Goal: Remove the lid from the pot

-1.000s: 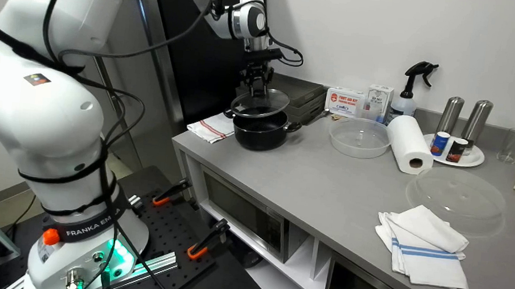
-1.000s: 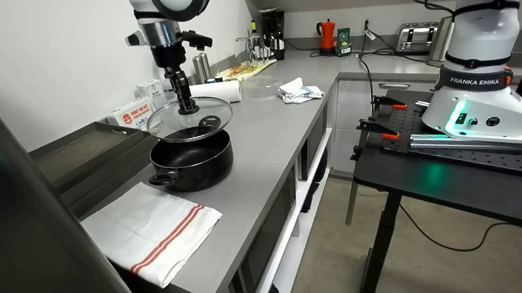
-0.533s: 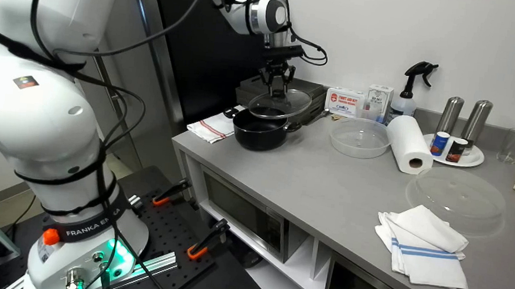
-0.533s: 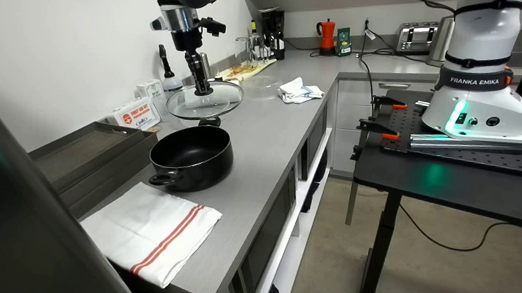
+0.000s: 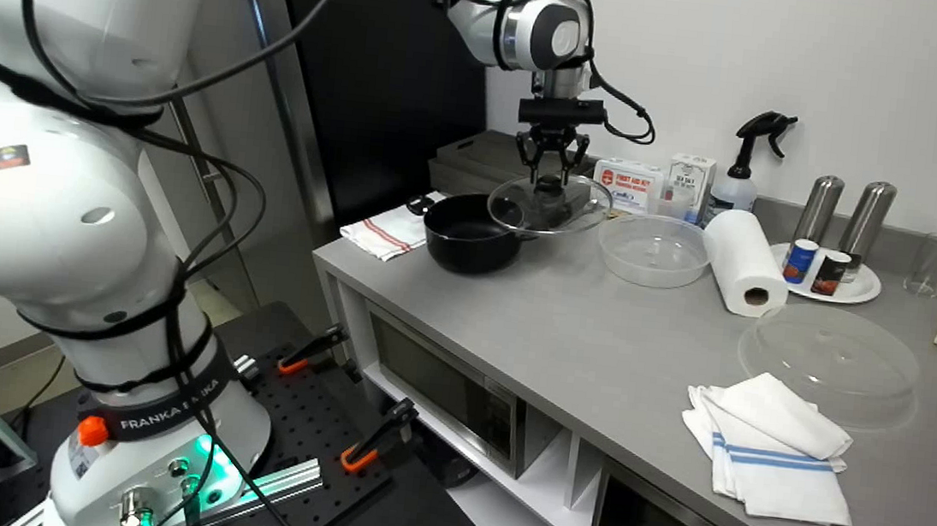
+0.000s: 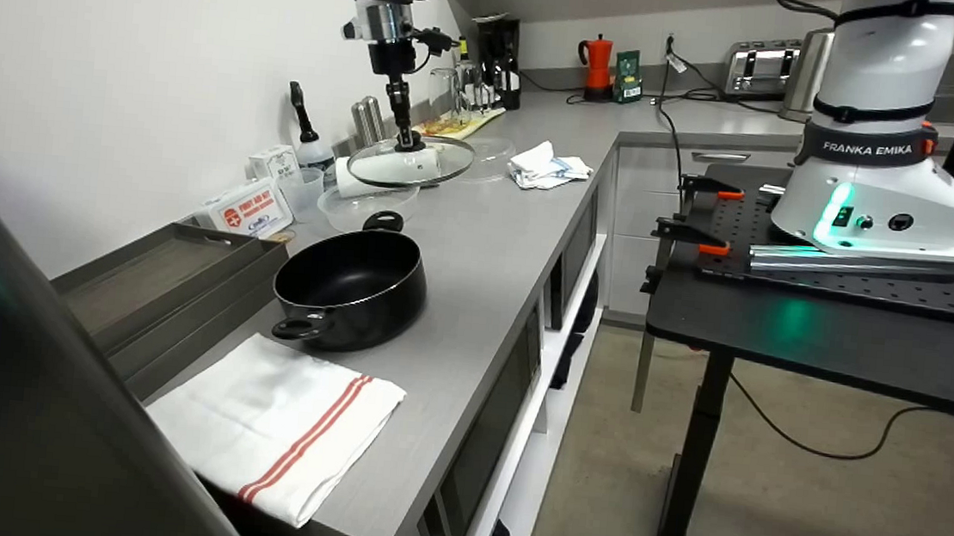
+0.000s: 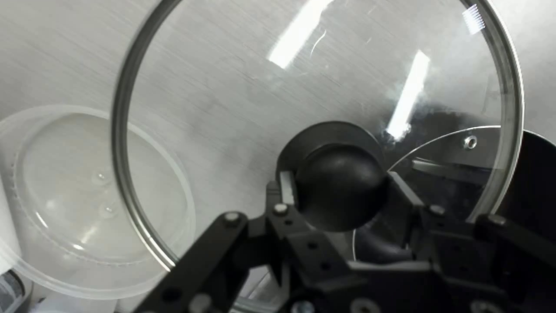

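White and jointed, the robot arm [image 5: 88, 201] rises in front of the grey countertop's [image 5: 582, 334] front edge and reaches over the surface; its wrist points down, and the black two-fingered gripper [image 5: 551, 175] hangs nearly upright toward the back edge. In the wrist view its fingers [image 7: 287, 189] pinch a domed black knob [image 7: 343, 187] from both sides.

Near the counter's end edge stands the shallow round black pot [image 6: 378, 315], uncovered, its dark inside in plain sight and a dark side handle [image 6: 295, 332] jutting toward that edge. Toward the back edge, a round clear plastic dish [image 5: 652, 274] sits between the pot and a thick white paper towel roll [image 5: 744, 259]. Farther along, a round white plate [image 5: 868, 291] carries a small blue canister [image 5: 800, 262] and a small black canister [image 5: 830, 275].

Lifted by its knob, the round transparent glass lid [image 6: 413, 169] is in the air, off the pot, slightly tilted in both exterior views. From the wrist view its thin metal rim overlaps parts of the pot and the dish; long white reflections cross the glass, and the counter's brushed grain shows through.
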`<state>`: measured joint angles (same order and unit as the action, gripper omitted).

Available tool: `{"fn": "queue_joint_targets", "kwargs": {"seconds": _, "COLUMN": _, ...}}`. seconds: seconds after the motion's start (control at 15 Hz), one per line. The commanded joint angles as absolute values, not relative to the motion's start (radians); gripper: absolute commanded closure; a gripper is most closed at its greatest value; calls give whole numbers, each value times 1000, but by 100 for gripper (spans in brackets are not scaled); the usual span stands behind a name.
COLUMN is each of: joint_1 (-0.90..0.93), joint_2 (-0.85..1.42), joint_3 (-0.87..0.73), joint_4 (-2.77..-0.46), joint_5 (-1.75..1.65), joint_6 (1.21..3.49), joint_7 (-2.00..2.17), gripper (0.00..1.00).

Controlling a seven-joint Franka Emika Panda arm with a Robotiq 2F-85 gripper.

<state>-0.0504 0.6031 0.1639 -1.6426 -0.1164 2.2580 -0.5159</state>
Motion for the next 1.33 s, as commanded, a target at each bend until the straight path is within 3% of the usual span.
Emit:
{"fn": "queue_joint_targets", "kwargs": {"seconds": 0.0, "joint_1": -124, "joint_2": 529, "joint_3": 165, "joint_4": -1744, "joint_5": -28, "joint_6": 2314, "joint_7": -563, "gripper": 75}}
{"fn": "queue_joint_targets", "kwargs": {"seconds": 0.47, "joint_1": -231, "joint_2": 538, "joint_3": 128, "joint_4": -1850, "joint_5": 41, "joint_6": 2396, "joint_7": -604, "gripper": 75}}
{"fn": "queue_joint_targets", "kwargs": {"seconds": 1.27, "joint_1": -214, "joint_2": 678, "joint_3": 101, "joint_4": -1851, "joint_5": 9, "joint_6": 2435, "joint_7": -566, "gripper": 75}}
